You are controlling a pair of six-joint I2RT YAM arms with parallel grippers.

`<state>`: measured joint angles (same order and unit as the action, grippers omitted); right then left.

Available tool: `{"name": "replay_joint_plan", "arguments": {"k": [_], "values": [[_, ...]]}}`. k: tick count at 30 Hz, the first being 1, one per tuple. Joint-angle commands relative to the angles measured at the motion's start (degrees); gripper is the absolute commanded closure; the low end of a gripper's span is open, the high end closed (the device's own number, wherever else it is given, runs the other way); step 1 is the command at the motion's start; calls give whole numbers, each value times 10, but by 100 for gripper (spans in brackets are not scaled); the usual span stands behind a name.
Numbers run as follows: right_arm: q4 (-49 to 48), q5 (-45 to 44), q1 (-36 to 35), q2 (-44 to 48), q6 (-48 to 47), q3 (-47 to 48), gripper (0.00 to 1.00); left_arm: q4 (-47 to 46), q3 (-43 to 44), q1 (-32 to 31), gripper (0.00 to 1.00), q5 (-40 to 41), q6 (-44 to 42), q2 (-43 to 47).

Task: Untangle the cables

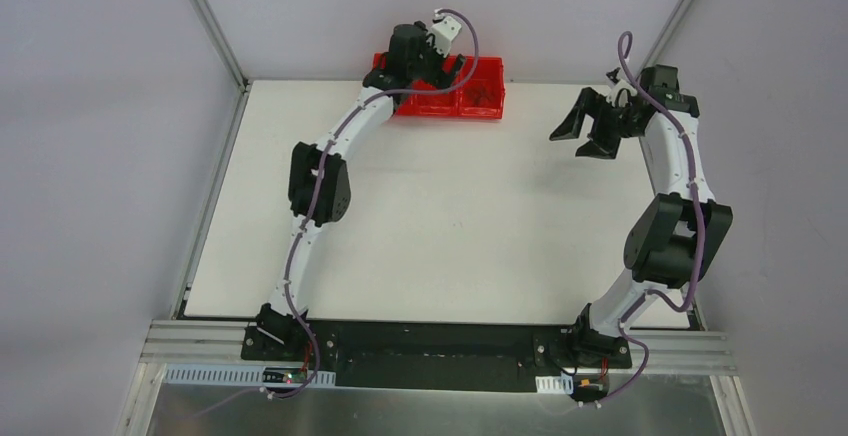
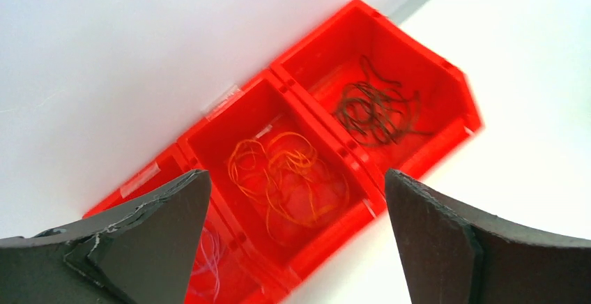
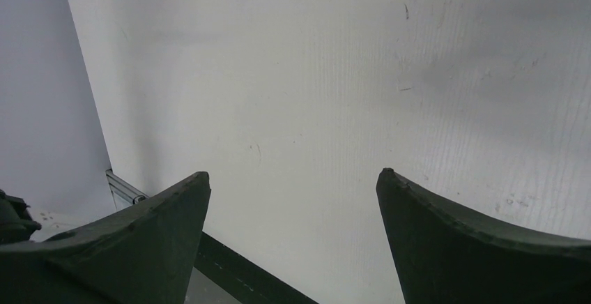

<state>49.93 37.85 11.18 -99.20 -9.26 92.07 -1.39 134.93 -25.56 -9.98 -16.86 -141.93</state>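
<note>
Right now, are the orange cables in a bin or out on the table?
In. The left wrist view shows the orange cables lying loosely coiled on the floor of the middle red bin, within its walls.

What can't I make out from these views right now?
- Top external: left arm covers part of the red bin; cables too small.
- Left wrist: nearest compartment hidden by left end effector finger and frame edge.
- Right wrist: only table; no cables.
</note>
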Motion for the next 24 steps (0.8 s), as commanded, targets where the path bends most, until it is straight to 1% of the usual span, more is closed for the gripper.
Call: {"name": "replay_joint_plan", "arguments": {"k": [1, 3, 6, 7, 9, 11, 12, 14, 16, 19, 21, 22, 24], "values": [[-28, -8, 5, 2, -20, 82, 3, 176, -20, 11, 1, -95, 5, 142], [-38, -17, 6, -4, -23, 118, 1, 241, -42, 22, 1, -114, 22, 180], [-46, -25, 7, -1, -28, 147, 1, 295, -55, 62, 1, -173, 114, 222], [-50, -28, 7, 4, -31, 148, 1, 317, -51, 79, 1, -193, 159, 229], [-57, -37, 7, 20, -38, 136, 1, 365, -43, 115, 1, -238, 218, 237], [-55, -46, 7, 37, -45, 121, 1, 419, -53, 156, 1, -281, 245, 247], [-49, -53, 7, 44, -47, 111, 1, 438, -77, 174, 1, -297, 248, 261], [-13, -62, 8, 49, -56, 106, 1, 462, -147, 208, 1, -312, 241, 304], [34, -64, 10, 48, -68, 98, 1, 513, -190, 236, 1, -317, 212, 334], [98, -81, 15, 44, -92, 76, 1, 653, -196, 252, 1, -266, 120, 339], [123, -82, 21, 42, -92, 56, 1, 721, -210, 252, 1, -231, 72, 340], [132, -77, 23, 43, -92, 44, 1, 733, -232, 252, 1, -208, 62, 349], [133, -70, 25, 47, -92, 11, 1, 713, -297, 252, 1, -180, 60, 379]]}}
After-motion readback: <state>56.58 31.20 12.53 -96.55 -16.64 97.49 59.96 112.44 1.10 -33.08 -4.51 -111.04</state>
